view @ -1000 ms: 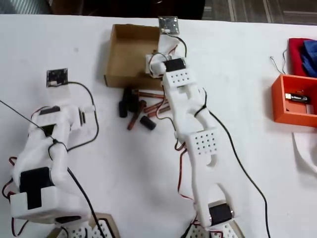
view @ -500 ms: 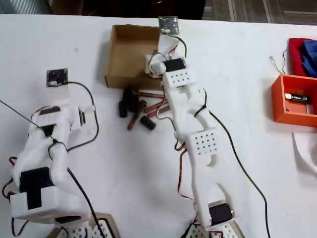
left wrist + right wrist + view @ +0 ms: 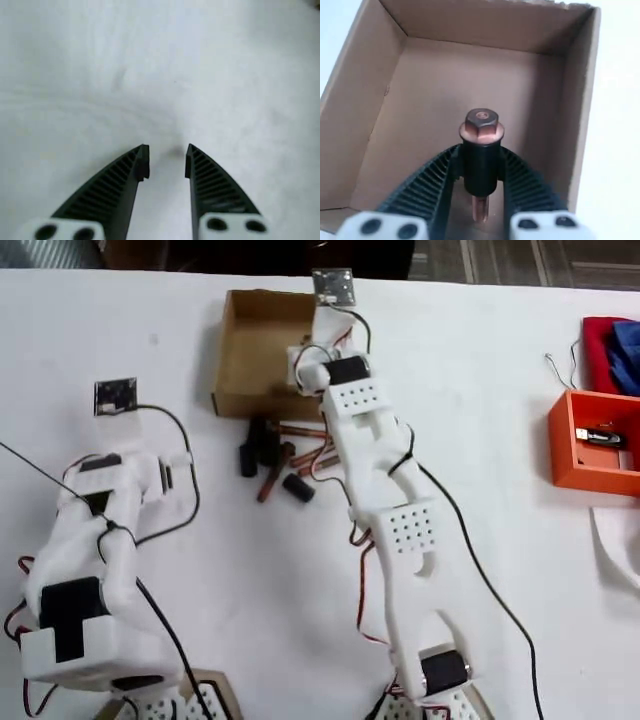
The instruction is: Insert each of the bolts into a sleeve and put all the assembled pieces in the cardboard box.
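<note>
Over the last half second the right arm (image 3: 385, 490) has swung a little farther out over the cardboard box (image 3: 380, 100); before that it was holding its place. The right jaws are clamped on the black sleeve (image 3: 480, 172), one toothed pad on each side. The copper bolt (image 3: 481, 129) is already seated in it: the hex head sticks out past the jaw tips and the threaded end shows below the sleeve, back between the jaws. The bare floor of the box lies directly beyond the jaw tips, with no finished piece visible in it. Judgement: this assembly is done and the arm is lining up for the drop, so letting go is what remains for this piece. The left arm (image 3: 85, 540) has not moved; the left jaws stand slightly apart with nothing between them, just above the white desk (image 3: 150, 60). The loose bolts and sleeves (image 3: 270, 455) lie unchanged on the desk behind the right jaws, just outside the box wall, so several pairs are still to be joined.
</note>
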Controlling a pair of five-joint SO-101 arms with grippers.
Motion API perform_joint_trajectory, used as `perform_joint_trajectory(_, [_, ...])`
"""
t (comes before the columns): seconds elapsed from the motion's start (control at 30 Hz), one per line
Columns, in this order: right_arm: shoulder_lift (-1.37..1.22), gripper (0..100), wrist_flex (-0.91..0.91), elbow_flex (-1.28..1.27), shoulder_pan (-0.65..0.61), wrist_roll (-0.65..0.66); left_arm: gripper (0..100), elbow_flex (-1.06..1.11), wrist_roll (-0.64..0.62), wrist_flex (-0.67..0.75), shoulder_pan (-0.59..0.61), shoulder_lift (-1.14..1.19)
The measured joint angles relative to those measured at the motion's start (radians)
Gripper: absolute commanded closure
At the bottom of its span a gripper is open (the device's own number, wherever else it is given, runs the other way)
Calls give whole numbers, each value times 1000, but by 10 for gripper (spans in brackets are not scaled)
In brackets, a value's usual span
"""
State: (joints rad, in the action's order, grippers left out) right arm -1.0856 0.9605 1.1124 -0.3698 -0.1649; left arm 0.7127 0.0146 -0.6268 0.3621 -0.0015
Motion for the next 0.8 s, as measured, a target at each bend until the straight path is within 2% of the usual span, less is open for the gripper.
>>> perform_joint_trajectory(0.8, [-48,943,0,2,-29,0,858,0,0,0,0,0])
